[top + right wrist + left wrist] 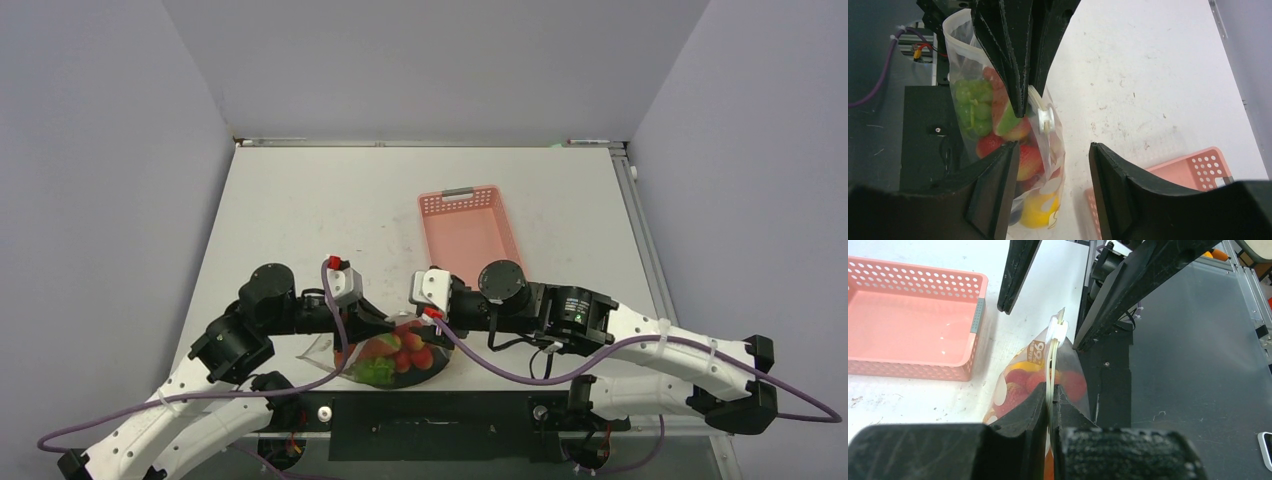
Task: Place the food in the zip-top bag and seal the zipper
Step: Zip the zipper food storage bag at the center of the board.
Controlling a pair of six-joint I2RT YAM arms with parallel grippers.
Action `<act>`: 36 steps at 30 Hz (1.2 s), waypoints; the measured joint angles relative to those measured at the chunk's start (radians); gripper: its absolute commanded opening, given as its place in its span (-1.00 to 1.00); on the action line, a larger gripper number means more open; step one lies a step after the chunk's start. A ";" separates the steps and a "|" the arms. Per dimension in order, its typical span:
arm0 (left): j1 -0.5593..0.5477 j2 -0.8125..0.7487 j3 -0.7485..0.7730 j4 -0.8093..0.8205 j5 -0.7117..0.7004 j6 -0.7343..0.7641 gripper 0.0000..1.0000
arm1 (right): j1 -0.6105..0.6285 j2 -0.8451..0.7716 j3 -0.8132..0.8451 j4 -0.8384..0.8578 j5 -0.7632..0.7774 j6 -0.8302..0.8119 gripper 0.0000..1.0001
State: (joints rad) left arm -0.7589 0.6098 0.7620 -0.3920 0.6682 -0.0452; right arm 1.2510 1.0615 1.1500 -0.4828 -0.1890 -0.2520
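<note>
Both arms fold in from the near corners, forearms pointing at each other, wrists high in front of the bases. My left arm (215,350) has its elbow out to the left and its wrist turned inward. The left pincer (1051,390) has its jaws pressed together, nipping the zipper (1053,357) at the tips. My right arm (640,345) reaches in from the right with a level wrist. The right pincer (1053,150) has its jaws spread and grips nothing. The tips of the two pincers are close; I can't tell if they touch.

Plain lavender walls (100,150) close in a scuffed white table (330,200).
</note>
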 measured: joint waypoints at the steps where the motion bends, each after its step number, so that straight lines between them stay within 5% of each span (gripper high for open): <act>1: 0.000 -0.005 0.000 0.000 0.003 -0.004 -1.00 | 0.000 -0.006 -0.011 0.013 -0.007 0.001 0.10; 13: 0.000 -0.013 0.002 0.004 0.057 -0.037 -1.00 | 0.000 -0.022 -0.064 0.128 -0.119 0.033 -0.36; 24: 0.000 -0.030 0.002 0.014 0.071 -0.049 -1.00 | -0.007 0.008 -0.064 0.146 -0.162 0.045 -0.44; 36: 0.000 -0.041 0.002 0.042 0.084 -0.060 -1.00 | -0.008 0.008 -0.064 0.150 -0.188 0.056 -0.89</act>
State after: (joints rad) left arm -0.7589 0.5690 0.7639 -0.3504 0.7525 -0.1055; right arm 1.2427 1.0698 1.0863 -0.3328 -0.3767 -0.1963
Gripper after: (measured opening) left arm 0.021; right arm 0.117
